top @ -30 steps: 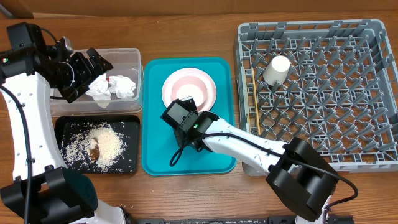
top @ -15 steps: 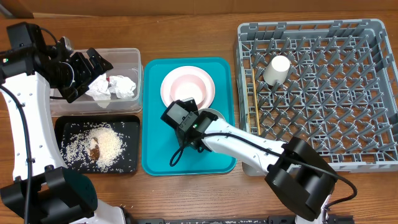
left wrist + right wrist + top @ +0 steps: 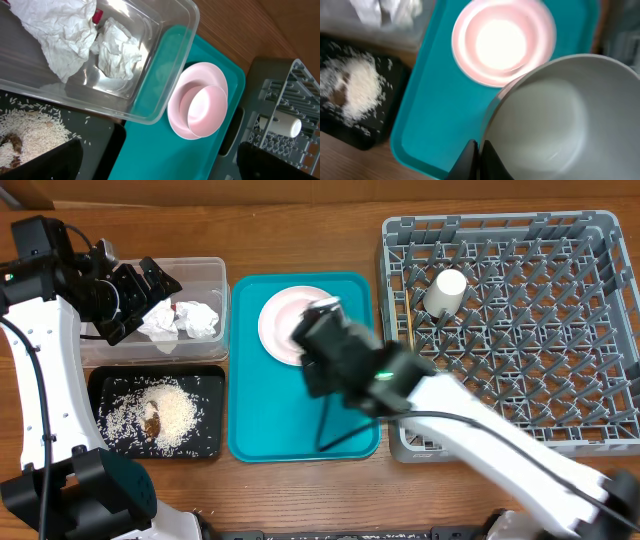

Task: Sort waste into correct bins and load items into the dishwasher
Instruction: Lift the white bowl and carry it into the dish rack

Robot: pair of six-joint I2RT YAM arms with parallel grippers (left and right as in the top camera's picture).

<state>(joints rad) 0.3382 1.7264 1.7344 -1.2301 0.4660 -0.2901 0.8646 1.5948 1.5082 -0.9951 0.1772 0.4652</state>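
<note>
The jaws of the right gripper (image 3: 477,150) are pressed together on the rim of the grey-white bowl (image 3: 560,115), at the bowl's 7 o'clock edge in the wrist view. We think the rim is taken because the bowl is too wide to hold across. Such a pinch should also let it be tipped between the pegs of the dish rack (image 3: 560,330), which lies at 3 o'clock from the teal tray (image 3: 250,420). The grey-white bowl hangs over this tray. The pink bowl (image 3: 205,110) rests on the pink plate (image 3: 177,107) at the tray's 12 o'clock end. The right arm (image 3: 470,420) reaches in from 5 o'clock and looks blurred. The left gripper (image 3: 150,285) hovers with its jaws spread wide above the clear tub (image 3: 205,352), where the napkins (image 3: 190,318) lie.
</note>
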